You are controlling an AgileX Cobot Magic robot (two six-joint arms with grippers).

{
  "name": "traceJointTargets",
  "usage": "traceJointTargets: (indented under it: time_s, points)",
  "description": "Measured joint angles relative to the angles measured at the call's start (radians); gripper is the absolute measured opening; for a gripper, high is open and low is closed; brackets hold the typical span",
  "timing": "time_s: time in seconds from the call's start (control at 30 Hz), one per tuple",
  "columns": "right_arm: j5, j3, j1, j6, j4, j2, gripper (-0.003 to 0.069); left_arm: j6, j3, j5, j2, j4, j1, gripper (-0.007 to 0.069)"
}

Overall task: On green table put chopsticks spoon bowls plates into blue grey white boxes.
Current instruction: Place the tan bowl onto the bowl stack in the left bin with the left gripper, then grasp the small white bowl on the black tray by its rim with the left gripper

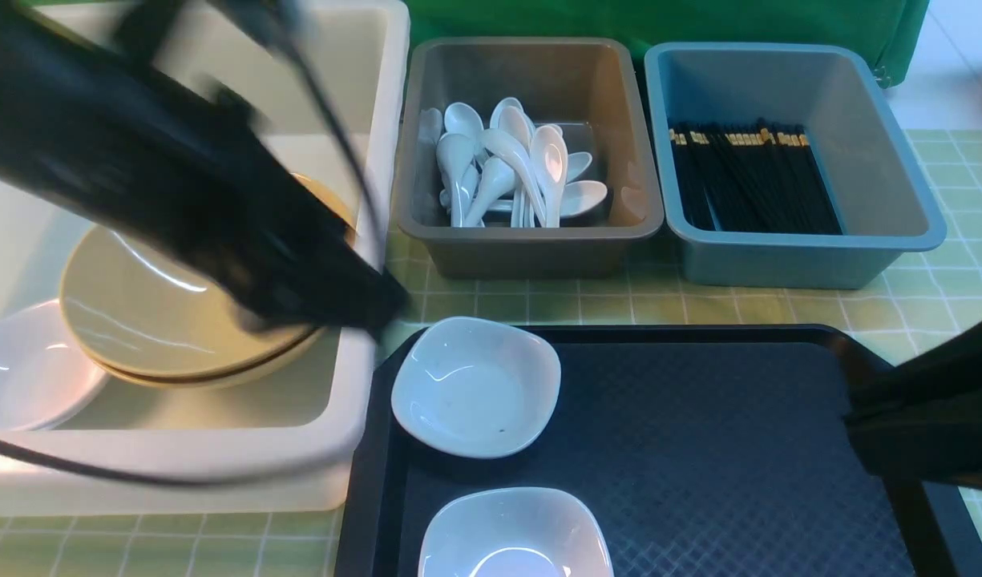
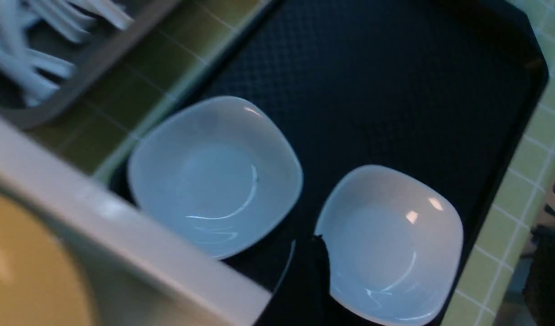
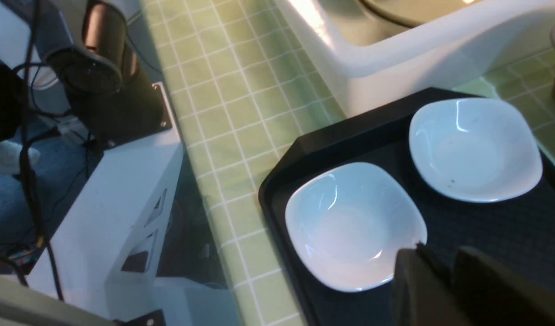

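Two plates (image 1: 474, 386), small glossy white dishes, lying apart along the left edge of the black tray (image 1: 699, 449), one in its far-left corner. Probably light, rigid, slippery and chip-prone; best pinched across a raised rim. Right gripper (image 3: 440, 258) nearly closed, empty, high above the tray's right edge. Left gripper (image 1: 362, 308) blurred above the white box (image 1: 354, 401), finger state indiscernible.
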Motion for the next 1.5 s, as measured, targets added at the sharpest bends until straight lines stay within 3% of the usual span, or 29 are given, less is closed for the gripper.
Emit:
traceJointTargets:
  time_s: [0.23,0.47,0.67,1.23,1.3,1.43,1.47,1.5]
  points:
    - [0.006,0.000,0.000,0.000,0.000,-0.008,0.0126,0.015,0.006,-0.041,0.209,0.134,-0.238,0.0538]
    - [0.006,0.000,0.000,0.000,0.000,-0.010,0.0134,0.218,0.006,-0.168,0.373,0.318,-0.395,0.0538]
    - [0.009,0.000,0.000,0.000,0.000,-0.010,0.0141,0.259,0.006,-0.259,0.434,0.348,-0.417,0.0538]
    - [0.021,0.000,0.000,0.000,0.014,-0.010,0.0154,0.319,0.006,-0.280,0.559,0.275,-0.417,0.0533]
    - [0.021,0.000,0.000,0.000,0.021,-0.010,0.0155,0.316,0.006,-0.283,0.562,0.275,-0.417,0.0509]
    - [0.021,0.000,0.000,-0.004,0.028,-0.010,0.0162,0.274,0.006,-0.269,0.563,0.275,-0.417,0.0337]
    - [0.021,0.000,0.000,-0.006,0.028,-0.010,0.0162,0.272,0.006,-0.267,0.563,0.275,-0.417,0.0327]
    - [0.021,0.000,0.000,-0.008,0.029,-0.010,0.0162,0.262,0.006,-0.264,0.564,0.276,-0.417,0.0245]
